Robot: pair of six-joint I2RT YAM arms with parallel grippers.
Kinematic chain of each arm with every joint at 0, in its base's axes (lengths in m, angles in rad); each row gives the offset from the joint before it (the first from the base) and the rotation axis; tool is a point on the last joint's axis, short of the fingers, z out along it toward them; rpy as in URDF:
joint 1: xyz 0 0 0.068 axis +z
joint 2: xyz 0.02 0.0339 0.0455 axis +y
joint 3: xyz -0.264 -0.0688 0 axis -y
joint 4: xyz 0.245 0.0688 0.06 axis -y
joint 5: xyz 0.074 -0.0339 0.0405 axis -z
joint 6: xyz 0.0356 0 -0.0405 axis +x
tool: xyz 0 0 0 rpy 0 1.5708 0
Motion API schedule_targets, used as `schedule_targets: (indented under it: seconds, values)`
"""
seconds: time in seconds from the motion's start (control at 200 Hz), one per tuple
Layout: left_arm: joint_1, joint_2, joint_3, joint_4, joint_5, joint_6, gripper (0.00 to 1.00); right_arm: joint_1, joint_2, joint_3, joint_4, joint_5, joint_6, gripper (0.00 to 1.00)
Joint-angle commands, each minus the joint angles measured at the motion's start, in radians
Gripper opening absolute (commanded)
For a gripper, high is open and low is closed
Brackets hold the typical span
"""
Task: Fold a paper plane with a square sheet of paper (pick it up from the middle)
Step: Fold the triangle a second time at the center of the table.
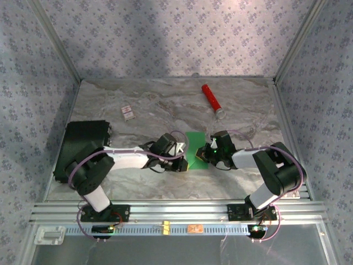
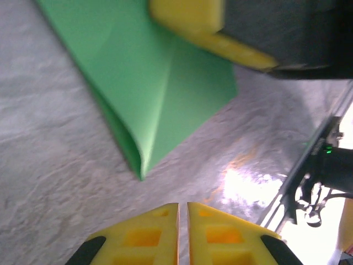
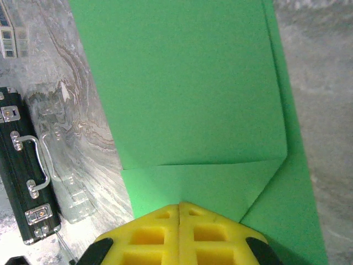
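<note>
The left gripper [image 2: 183, 208] has its two yellow fingers slightly apart with nothing between them. Its tips sit low over the marbled table [image 2: 49, 165], just short of the pointed corner of the green sheet of paper [image 2: 160, 94]. The right gripper [image 3: 179, 212] has its fingers closed against each other. They sit on top of the sheet near its middle and seem to pin it down rather than pinch it.

The sheet lies flat in the middle of the table between the two grippers [image 1: 194, 144]. It is already partly folded: one corner is turned over into a triangular flap, and a doubled edge runs down to the point.

The paper looks very light, thin and limp. It will likely slide on the smooth marble and buckle if pushed from one side. A raised folded edge or the lifted point looks like the best place to grip. One gripper should probably hold the flat part down while the other works.

Further out, a black latched case [image 3: 25, 176] lies to the left. A red cylinder [image 1: 211, 99] lies well apart towards the back.
</note>
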Motion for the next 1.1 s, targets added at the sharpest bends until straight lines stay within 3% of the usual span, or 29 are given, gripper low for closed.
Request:
schedule_targets:
  seconds: [0.0,0.285,0.48,0.795,1.094]
  values:
    - [0.016,0.018,0.06,0.041,0.025,-0.024,0.11,-0.012,0.01,-0.028,-0.112,0.066,0.002,0.04]
    - [0.022,0.178,0.193,0.011,0.045,-0.006,0.11,-0.013,0.005,-0.034,-0.111,0.067,0.004,0.04]
    - [0.019,0.242,0.212,-0.05,0.002,0.019,0.09,-0.012,0.005,-0.035,-0.105,0.061,0.004,0.04]
    - [0.014,0.235,0.035,0.011,-0.037,-0.024,0.07,-0.018,-0.056,-0.006,-0.103,0.03,-0.025,0.06]
    - [0.015,0.226,0.034,0.016,-0.051,-0.027,0.06,0.054,-0.087,0.035,-0.149,0.024,-0.067,0.06]
